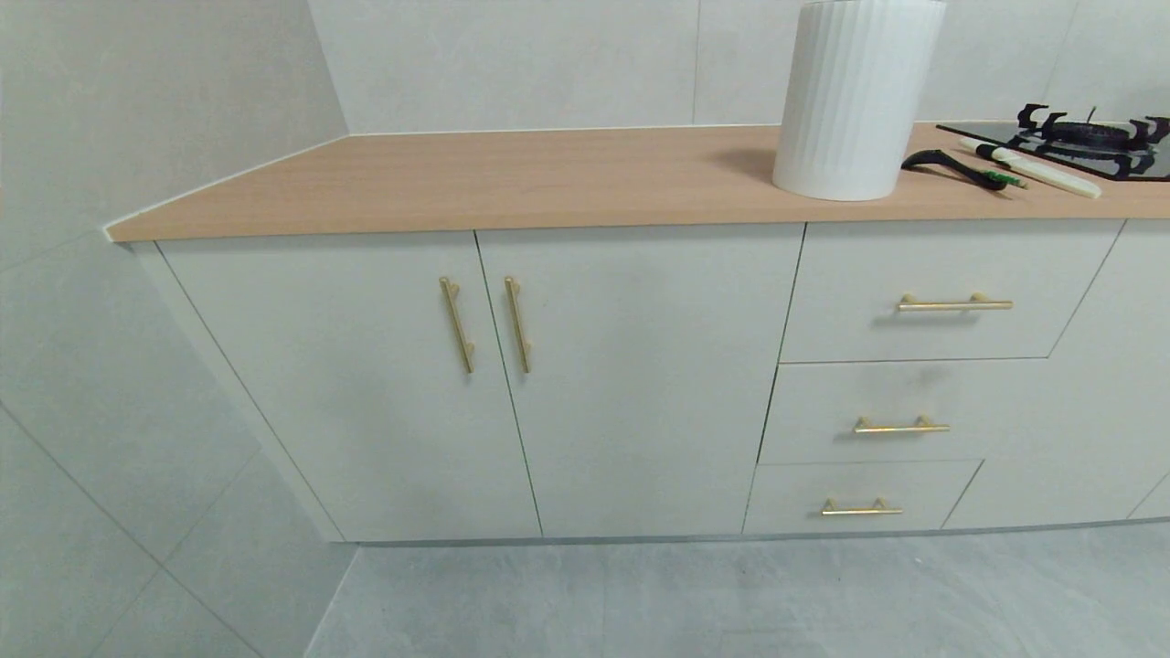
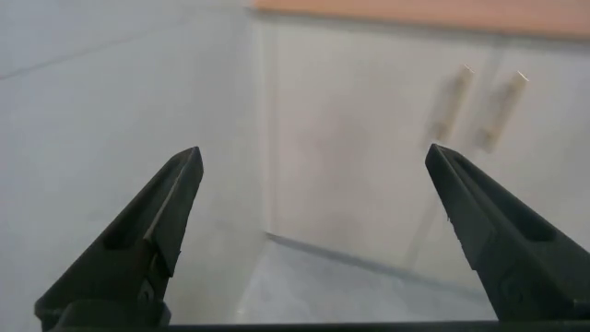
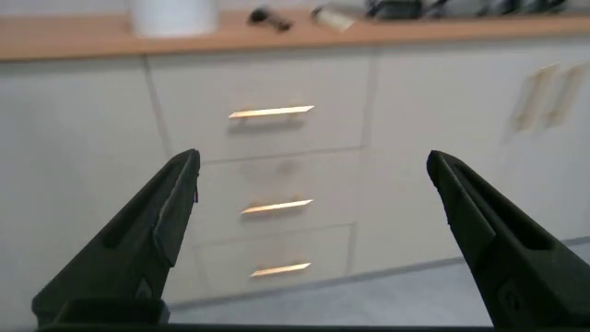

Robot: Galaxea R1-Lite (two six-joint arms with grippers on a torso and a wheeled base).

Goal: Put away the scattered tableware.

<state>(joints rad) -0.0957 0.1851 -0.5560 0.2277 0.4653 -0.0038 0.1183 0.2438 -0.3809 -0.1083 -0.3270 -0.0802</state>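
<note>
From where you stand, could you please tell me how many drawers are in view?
3, stacked right of the double doors: top drawer, middle drawer, bottom drawer. More may lie outside the views.

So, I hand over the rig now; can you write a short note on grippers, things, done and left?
Left gripper: open, empty, facing the cabinet doors.
Right gripper: open, empty, facing the three drawers.
On the counter: a white ribbed container, beside it a black-handled utensil and a white-handled utensil, near the hob.
Done: nothing yet; doors and drawers are shut.
Left: collect both utensils and put them away.
</note>
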